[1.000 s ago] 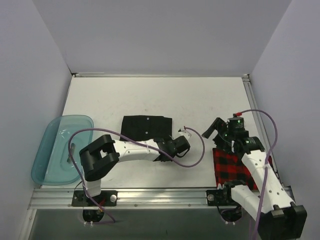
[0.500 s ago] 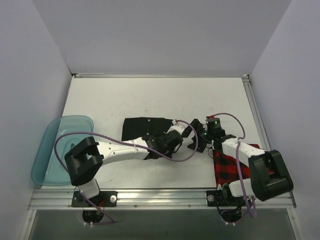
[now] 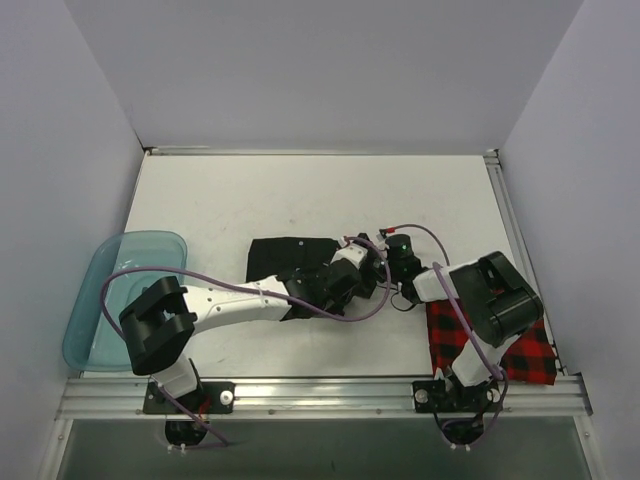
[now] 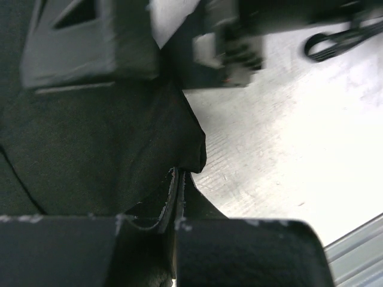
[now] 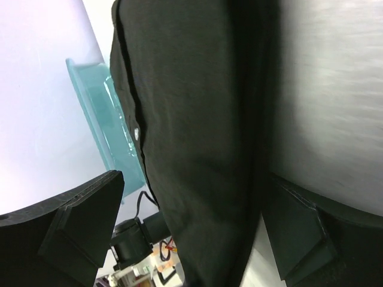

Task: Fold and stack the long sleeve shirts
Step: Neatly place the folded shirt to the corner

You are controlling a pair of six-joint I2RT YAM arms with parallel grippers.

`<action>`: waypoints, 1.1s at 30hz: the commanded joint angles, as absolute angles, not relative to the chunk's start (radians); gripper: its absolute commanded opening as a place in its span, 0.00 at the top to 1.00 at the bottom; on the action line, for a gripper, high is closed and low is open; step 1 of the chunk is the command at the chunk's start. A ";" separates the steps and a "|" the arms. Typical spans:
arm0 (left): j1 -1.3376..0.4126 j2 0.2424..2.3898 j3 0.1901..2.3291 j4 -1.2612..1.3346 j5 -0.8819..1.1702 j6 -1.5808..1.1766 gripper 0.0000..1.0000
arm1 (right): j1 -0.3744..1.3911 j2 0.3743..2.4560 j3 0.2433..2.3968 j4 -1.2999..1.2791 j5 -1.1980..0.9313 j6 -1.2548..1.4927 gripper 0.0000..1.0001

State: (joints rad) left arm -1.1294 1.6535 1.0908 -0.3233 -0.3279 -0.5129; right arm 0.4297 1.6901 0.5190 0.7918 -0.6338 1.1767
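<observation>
From above, the left arm [image 3: 250,297] hides the right end of the black shirt [image 3: 285,256]. To its right, the right arm [image 3: 495,300] covers much of the checked shirt [image 3: 530,362]. The right wrist view crops the black shirt, which half hides the tub [image 5: 114,128].

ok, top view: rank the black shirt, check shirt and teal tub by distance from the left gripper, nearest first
1. black shirt: mid-table; the left gripper is shut on its right edge.
2. red-and-black check shirt: near right corner of the table.
3. teal tub: far left edge.
</observation>
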 commanded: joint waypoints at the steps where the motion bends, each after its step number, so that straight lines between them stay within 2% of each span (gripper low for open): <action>1: -1.126 1.589 1.088 -0.258 -0.318 -0.541 1.00 | 0.468 1.768 0.537 0.733 -0.584 1.152 0.00; 6: -1.126 1.577 1.059 -0.238 -0.291 -0.549 1.00 | 0.486 1.836 0.563 0.779 -0.601 1.152 0.03; 12: -1.127 1.571 1.035 -0.198 -0.259 -0.575 1.00 | 0.502 1.879 0.598 0.815 -0.621 1.140 0.19; 15: -1.127 1.565 1.037 -0.192 -0.249 -0.584 1.00 | 0.509 1.878 0.606 0.819 -0.629 1.115 0.32; 17: -1.127 1.559 1.034 -0.186 -0.242 -0.592 1.00 | 0.512 1.871 0.607 0.821 -0.632 1.092 0.47; 18: -1.126 1.554 1.032 -0.175 -0.229 -0.597 1.00 | 0.512 1.864 0.609 0.816 -0.632 1.086 0.63; 20: -1.124 1.542 1.032 -0.173 -0.215 -0.612 0.98 | 0.512 1.853 0.612 0.808 -0.635 1.063 0.73; 22: -1.121 1.526 1.035 -0.192 -0.207 -0.635 0.92 | 0.509 1.826 0.614 0.786 -0.634 1.039 0.86; 23: -1.117 1.499 1.035 -0.199 -0.207 -0.643 0.80 | 0.508 1.792 0.618 0.731 -0.629 1.001 0.90; 26: -1.077 1.425 1.038 -0.259 -0.189 -0.663 0.58 | 0.503 1.724 0.658 0.533 -0.604 0.910 1.00; 27: -1.063 1.404 1.043 -0.305 -0.181 -0.664 0.46 | 0.497 1.677 0.695 0.469 -0.579 0.838 1.00; 30: -0.997 1.306 1.058 -0.408 -0.170 -0.649 0.27 | 0.467 1.590 0.754 0.221 -0.539 0.689 1.00; 33: -0.885 1.203 1.071 -0.521 -0.146 -0.611 0.21 | 0.425 1.507 0.843 -0.020 -0.514 0.588 1.00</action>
State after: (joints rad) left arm -0.9703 1.3064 1.0279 -0.3782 -0.1738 -0.6369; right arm 0.4706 1.6192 0.7536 0.3035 -0.5709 0.7746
